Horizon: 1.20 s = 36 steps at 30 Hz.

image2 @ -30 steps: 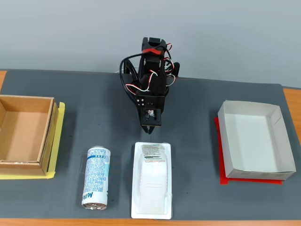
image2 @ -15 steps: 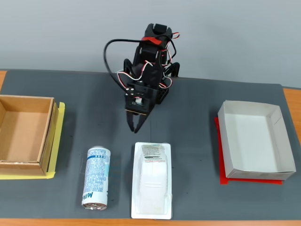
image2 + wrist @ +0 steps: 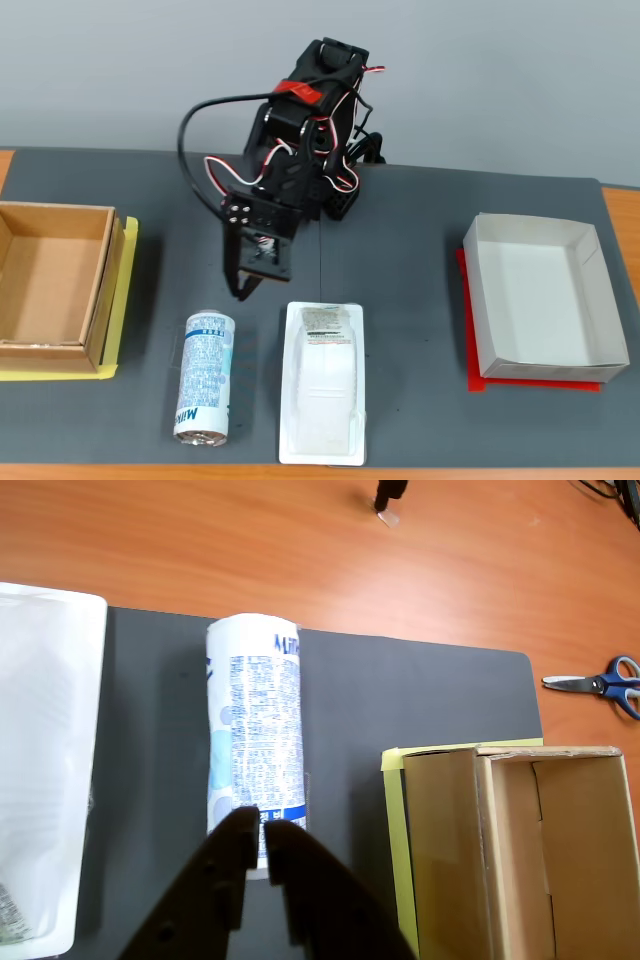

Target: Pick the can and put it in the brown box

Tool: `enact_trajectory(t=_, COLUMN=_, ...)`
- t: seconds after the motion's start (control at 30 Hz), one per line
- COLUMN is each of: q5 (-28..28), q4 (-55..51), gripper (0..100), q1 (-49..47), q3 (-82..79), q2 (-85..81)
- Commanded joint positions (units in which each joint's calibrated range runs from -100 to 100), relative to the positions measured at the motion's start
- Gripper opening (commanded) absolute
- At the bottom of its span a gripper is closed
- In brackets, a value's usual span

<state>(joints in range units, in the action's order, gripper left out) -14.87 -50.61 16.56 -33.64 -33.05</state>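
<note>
The can (image 3: 205, 376) lies on its side on the dark mat, between the brown box (image 3: 55, 287) and a white blister tray (image 3: 322, 396). Above its near end, the gripper (image 3: 241, 290) hangs with fingers nearly together, gripping nothing.

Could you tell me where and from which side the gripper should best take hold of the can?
Grip the can across its round body near the middle, coming down from above. It lies on its side on the mat, long axis running away from the arm, both long flanks free.
</note>
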Motion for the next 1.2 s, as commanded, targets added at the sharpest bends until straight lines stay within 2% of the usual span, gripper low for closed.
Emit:
enact_trajectory(t=0.0, q5=-0.3, q4=0.7, gripper=1, q1=1.6, q3=9.7, q2=7.9)
enact_trajectory(t=0.1, q5=-0.3, q4=0.1, gripper=1, q1=1.6, q3=13.2, q2=12.6)
enact_trajectory(t=0.17, q5=-0.3, q4=0.0, gripper=6, q1=1.6, q3=14.3, q2=15.1)
enact_trajectory(t=0.3, q5=-0.3, q4=0.0, gripper=23, q1=1.0, q3=14.5, q2=18.1)
enact_trajectory(t=0.5, q5=0.1, q4=0.0, gripper=44, q1=-0.1, q3=13.8, q2=21.7)
enact_trajectory(t=1.17, q5=0.1, q4=0.9, gripper=45, q1=-1.0, q3=15.0, q2=32.2)
